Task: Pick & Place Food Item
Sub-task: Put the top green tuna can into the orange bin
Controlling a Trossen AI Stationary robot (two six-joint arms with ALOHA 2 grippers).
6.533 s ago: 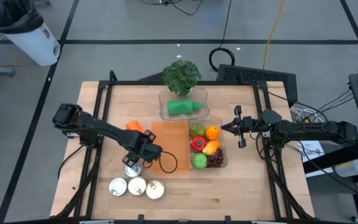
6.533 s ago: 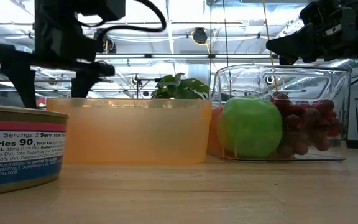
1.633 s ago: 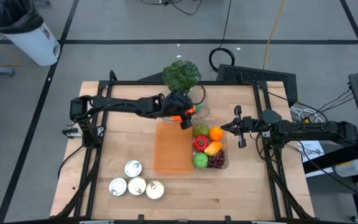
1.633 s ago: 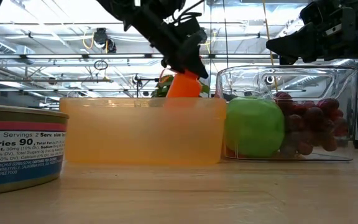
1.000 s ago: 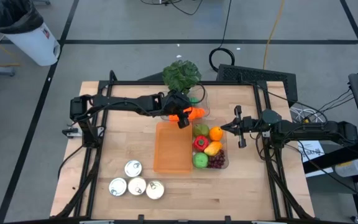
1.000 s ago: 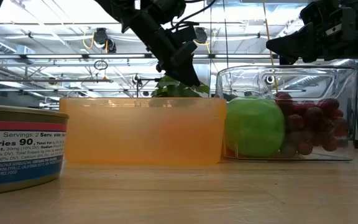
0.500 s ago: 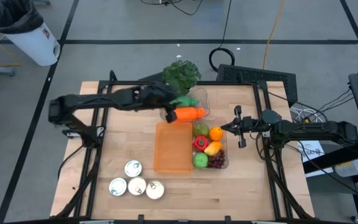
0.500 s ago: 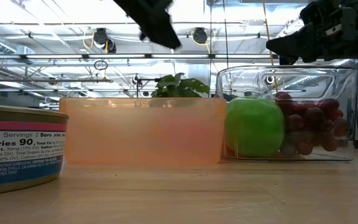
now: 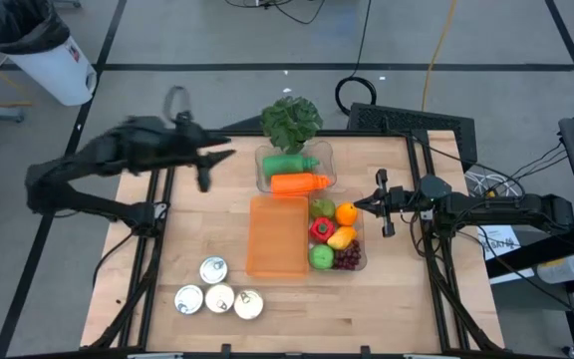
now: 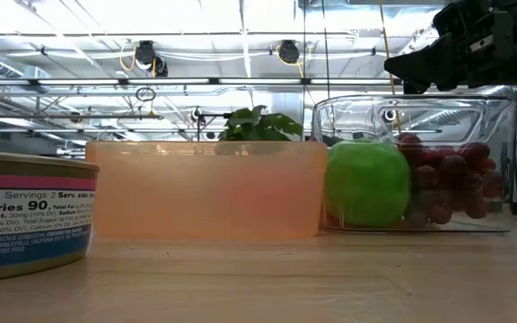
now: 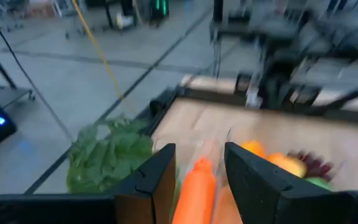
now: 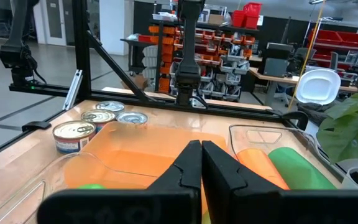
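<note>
Orange bottle lay in clear bin [image 9: 263, 158] upper centre; left gripper [image 9: 205, 168] empty, jaws apart; right gripper [image 9: 360, 204] jaws together.

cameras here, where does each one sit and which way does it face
High view: overhead, straight down on the wooden table; both arms show.
Low view: table height, level across past the translucent orange bin; one dark arm at top right.
Left wrist: looks across the table past its open left gripper and the orange bottle.
Right wrist: looks across the table past the shut right gripper.
All four show the orange bin.
</note>
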